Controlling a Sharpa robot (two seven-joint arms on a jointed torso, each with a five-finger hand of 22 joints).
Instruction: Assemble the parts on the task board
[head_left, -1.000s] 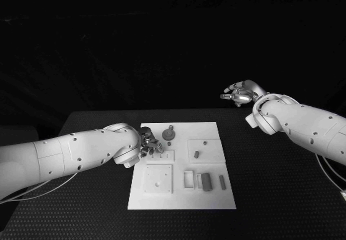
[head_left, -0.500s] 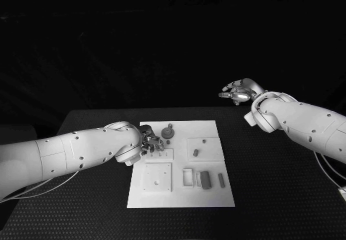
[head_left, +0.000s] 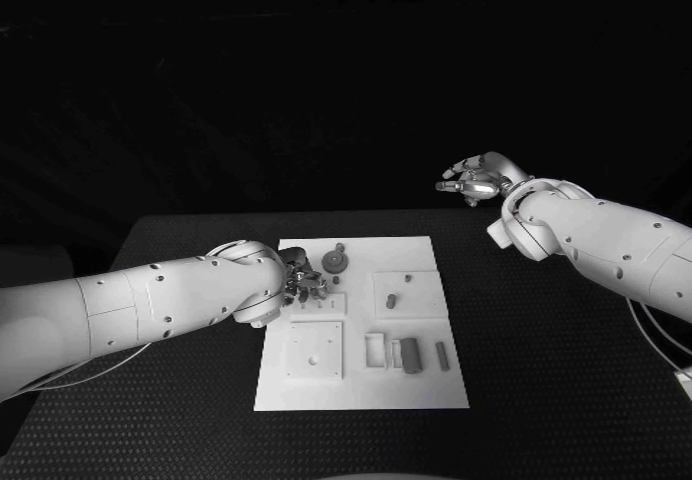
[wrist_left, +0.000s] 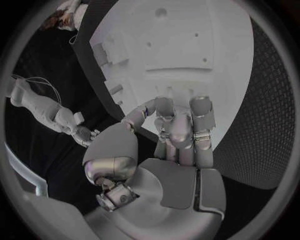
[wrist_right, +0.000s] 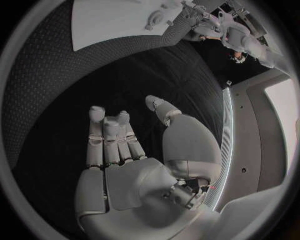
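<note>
While the left robot hand (head_left: 299, 279) hangs low over the far left part of the white task board (head_left: 362, 390), its fingers (wrist_left: 201, 119) are curled in close together above the board; whether they pinch anything I cannot tell, since nothing shows plainly between them. Just beside this robot hand, toward the board's far middle, stands a round grey part with a stub on top (head_left: 336, 261). A little nearer the robot from the left robot hand lies a square white block with small holes (head_left: 316, 350), and past that block, further toward the right arm's side, sit a small white frame (head_left: 375, 350) and a few short grey bars (head_left: 410, 354) side by side. Another square plate (head_left: 405, 295) lies across the board from the left robot hand, with a small grey piece (head_left: 389, 300) resting on it.

The right robot hand (head_left: 473, 183) is raised well apart from the board, off past its far right corner and beyond the far edge of the black surface (head_left: 562, 360). Seen from its own wrist, the right robot hand's fingers (wrist_right: 105, 135) stand straight and close beside each other, the thumb set apart from them, and nothing lies in the palm
</note>
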